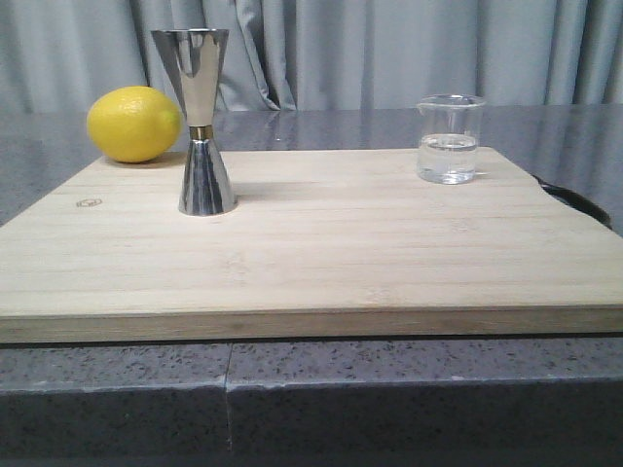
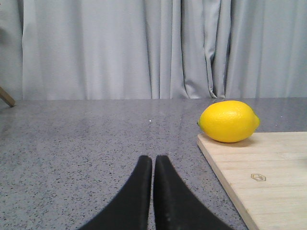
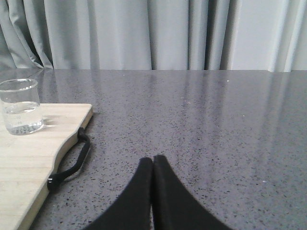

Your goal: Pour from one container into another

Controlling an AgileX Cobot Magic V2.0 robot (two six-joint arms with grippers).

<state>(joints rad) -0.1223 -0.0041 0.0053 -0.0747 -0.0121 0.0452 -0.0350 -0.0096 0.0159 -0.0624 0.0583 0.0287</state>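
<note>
A bright yellow lemon (image 1: 133,124), a mirror-shiny steel jigger (image 1: 202,125) with a thin gold band, and a clear glass beaker (image 1: 449,138) with faint white markings stand on a pale, fine-grained wooden board (image 1: 321,253) over a speckled dark grey tabletop (image 3: 201,120).

1. On the wooden board (image 1: 321,253), the steel jigger (image 1: 200,122) stands upright toward the left and the glass beaker (image 1: 450,138) toward the right, well apart; bare board lies between them.
2. A lemon (image 1: 133,124) sits at the board's far left corner, just beside the jigger, crowding that side.
3. The near half of the board is bare across its width.
4. The beaker is short; the jigger is taller.
5. A black strap handle (image 3: 72,163) loops off the board's right edge, near the beaker.
6. The left pincer (image 2: 152,165), tips together, rests over grey table (image 2: 86,143) beside the board's left edge.
7. The right pincer (image 3: 153,165), tips together, faces bare table right of the board.
</note>
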